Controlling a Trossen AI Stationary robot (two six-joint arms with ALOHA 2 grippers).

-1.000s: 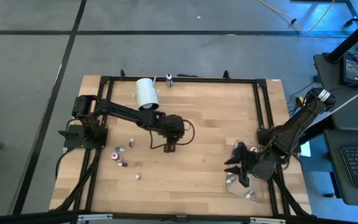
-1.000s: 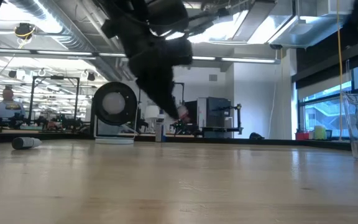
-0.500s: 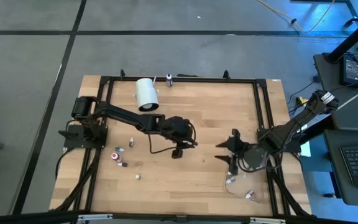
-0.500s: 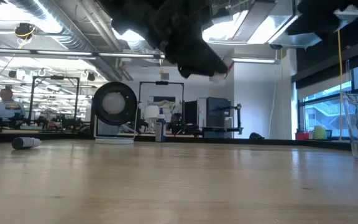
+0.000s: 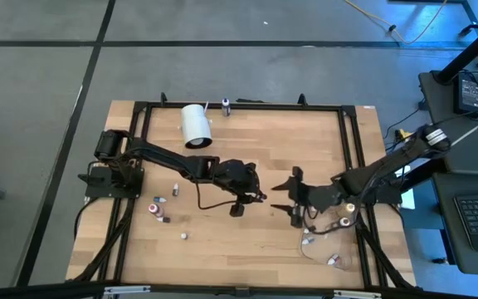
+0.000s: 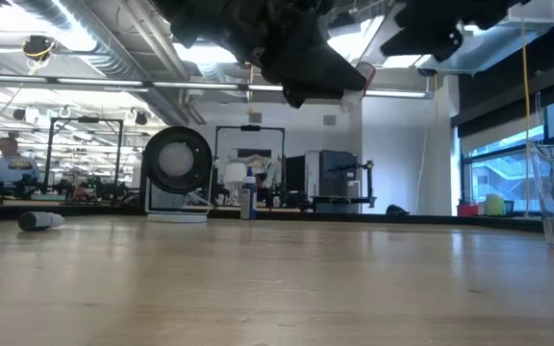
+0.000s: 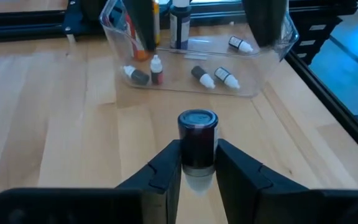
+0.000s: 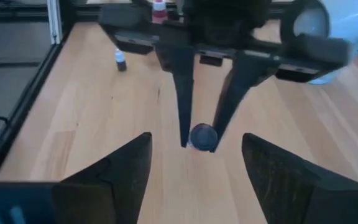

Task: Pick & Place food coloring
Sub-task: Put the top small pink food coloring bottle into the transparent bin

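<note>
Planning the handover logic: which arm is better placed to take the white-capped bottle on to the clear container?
Right. The left gripper holds the white-capped bottle mid-table; the right gripper faces it with jaws open, and the clear container sits upright.

My left arm reaches across to mid-table, its gripper (image 5: 236,208) raised off the surface with both fingers (image 7: 166,171) pinched tight on a white-capped dropper bottle (image 7: 197,142). My right arm stretches in to face it, its gripper (image 5: 288,201) nearby, fingers (image 8: 114,174) spread wide, holding nothing.
</note>
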